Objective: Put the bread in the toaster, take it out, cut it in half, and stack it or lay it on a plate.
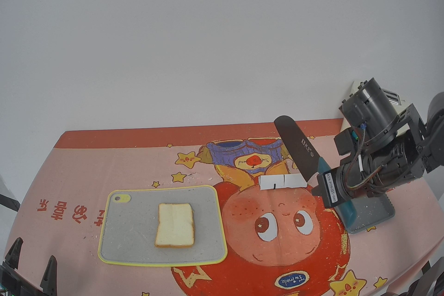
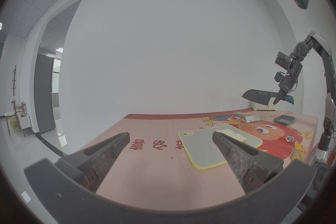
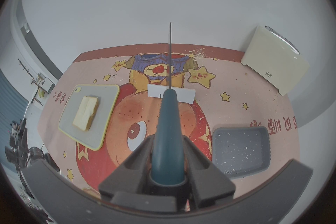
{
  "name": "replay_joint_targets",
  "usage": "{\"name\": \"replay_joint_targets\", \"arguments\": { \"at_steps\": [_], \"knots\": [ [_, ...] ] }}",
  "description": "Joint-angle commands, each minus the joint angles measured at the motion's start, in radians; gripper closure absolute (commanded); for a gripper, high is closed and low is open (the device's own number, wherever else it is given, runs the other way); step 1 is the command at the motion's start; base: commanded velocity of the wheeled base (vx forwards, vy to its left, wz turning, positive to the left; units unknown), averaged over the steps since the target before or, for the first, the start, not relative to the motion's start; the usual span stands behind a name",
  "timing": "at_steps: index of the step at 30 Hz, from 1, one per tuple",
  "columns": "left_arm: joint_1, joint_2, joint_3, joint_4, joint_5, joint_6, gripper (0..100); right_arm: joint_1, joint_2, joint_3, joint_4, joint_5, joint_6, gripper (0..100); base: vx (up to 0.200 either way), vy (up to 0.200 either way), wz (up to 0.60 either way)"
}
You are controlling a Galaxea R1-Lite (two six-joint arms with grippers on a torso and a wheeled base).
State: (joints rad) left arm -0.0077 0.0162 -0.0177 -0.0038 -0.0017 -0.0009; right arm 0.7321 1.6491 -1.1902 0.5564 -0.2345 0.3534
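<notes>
On the cutting board (image 1: 134,237) lay the bread (image 1: 175,225), one whole slice, flat and uncut, a little right of the board's middle. Its long axis ran from the board's near edge toward its far edge, across the board's shorter span. (Whether it had been browned I could not tell from its pale top.) The slice was out of the toaster (image 3: 276,60), which stood far to the right of the board at the back of the worktop (image 1: 69,181). So the toasting part looked finished, and the cut and the laying out were left to do.

Well to the right of the board, the right end effector (image 3: 168,161) was clamped on the teal handle of the knife (image 1: 300,151), held up off the worktop. The blade pointed up and away toward the wall, its tip leaning toward the board's side, and it showed edge-on from the right wrist. Farther right of the board sat the grey tray (image 3: 241,151), bare but for crumbs, likely the plate meant. Off the board's left end, low and near, the left end effector (image 2: 170,135) had its jaws wide apart, holding nothing.
</notes>
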Motion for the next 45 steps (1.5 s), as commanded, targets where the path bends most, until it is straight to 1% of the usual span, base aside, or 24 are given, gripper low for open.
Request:
{"name": "replay_joint_targets", "arguments": {
  "at_steps": [1, 2, 3, 4, 5, 7, 8, 11, 12, 13, 14, 15, 19, 23, 25, 29, 31, 37, 40, 45],
  "knots": [
    [0.000, -0.002, 0.018, -0.001, 0.000, 0.001, 0, 0.046, -0.022, 0.000, 0.037, 0.000, -0.011, 100, 0.000, 0.000, 0.00],
    [0.000, -0.002, 0.018, -0.001, 0.000, -0.001, 0, 0.053, -0.019, 0.001, 0.045, 0.000, -0.014, 100, 0.000, 0.000, 0.00],
    [0.000, -0.004, 0.018, -0.001, 0.000, -0.001, 0, 0.076, -0.008, 0.001, 0.051, 0.000, -0.017, 100, 0.000, 0.000, 0.00],
    [0.000, -0.004, 0.018, -0.001, 0.000, -0.001, 0, 0.076, -0.008, 0.001, 0.051, 0.000, -0.017, 100, 0.000, 0.000, 0.00],
    [0.000, -0.002, 0.018, -0.001, 0.000, 0.001, 0, 0.122, 0.023, 0.001, 0.056, 0.000, -0.019, 100, 0.000, 0.000, 0.00],
    [0.002, -0.004, 0.018, -0.001, 0.000, 0.001, 0, 0.170, 0.055, -0.005, 0.054, 0.000, -0.017, 100, 0.000, 0.000, 0.00],
    [0.002, -0.004, 0.018, -0.001, 0.000, 0.004, 0, 0.178, 0.063, -0.006, 0.054, 0.000, -0.017, 100, 0.000, 0.000, 0.00],
    [0.000, -0.002, 0.018, -0.001, 0.000, 0.001, 0, 0.245, 0.123, -0.022, 0.048, -0.003, -0.008, 100, 0.000, 0.000, 0.00],
    [0.000, -0.002, 0.018, -0.001, 0.000, 0.001, 0, 0.251, 0.126, -0.025, 0.048, -0.003, -0.008, 100, 0.000, 0.000, 0.00],
    [0.000, -0.002, 0.018, -0.001, 0.000, 0.001, 0, 0.273, 0.146, -0.035, 0.048, -0.003, -0.008, 100, 0.000, 0.000, 0.00],
    [0.000, -0.002, 0.018, -0.001, 0.000, 0.001, 0, 0.274, 0.147, -0.035, 0.048, -0.003, -0.008, 100, 0.000, 0.000, 0.00],
    [0.000, -0.002, 0.018, -0.001, 0.000, 0.001, 0, 0.293, 0.164, -0.057, 0.046, -0.005, -0.013, 100, 0.000, 0.000, 0.00],
    [0.000, -0.002, 0.018, -0.001, 0.000, 0.001, 0, 0.322, 0.190, -0.135, 0.053, -0.003, -0.017, 100, 0.000, 0.000, 0.00],
    [0.000, -0.002, 0.018, -0.001, 0.000, 0.002, 0, 0.352, 0.225, -0.180, 0.053, -0.005, -0.027, 100, 0.000, 0.000, 0.00],
    [0.000, -0.002, 0.018, -0.001, 0.000, 0.001, 0, 0.359, 0.238, -0.183, 0.050, -0.005, -0.051, 100, 0.000, 0.000, 0.00],
    [0.000, -0.002, 0.018, -0.001, 0.000, 0.001, 0, 0.357, 0.233, -0.178, 0.046, -0.008, -0.067, 100, 0.000, 0.000, 0.00],
    [0.000, -0.004, 0.018, -0.001, 0.000, 0.002, 0, 0.357, 0.225, -0.172, 0.050, -0.008, -0.067, 100, 0.000, 0.000, 0.00],
    [0.000, -0.002, 0.018, -0.001, -0.003, 0.009, 0, 0.359, 0.192, -0.112, 0.046, -0.013, -0.063, 100, 0.000, 0.000, 0.00],
    [0.002, -0.004, 0.018, -0.001, -0.001, 0.010, 0, 0.355, 0.178, -0.104, 0.043, -0.014, -0.057, 100, 0.000, 0.000, 0.00],
    [0.000, -0.004, 0.018, -0.002, -0.001, 0.002, 0, 0.360, 0.179, -0.104, 0.042, -0.016, -0.056, 100, 0.000, 0.000, 0.00]
  ]
}}
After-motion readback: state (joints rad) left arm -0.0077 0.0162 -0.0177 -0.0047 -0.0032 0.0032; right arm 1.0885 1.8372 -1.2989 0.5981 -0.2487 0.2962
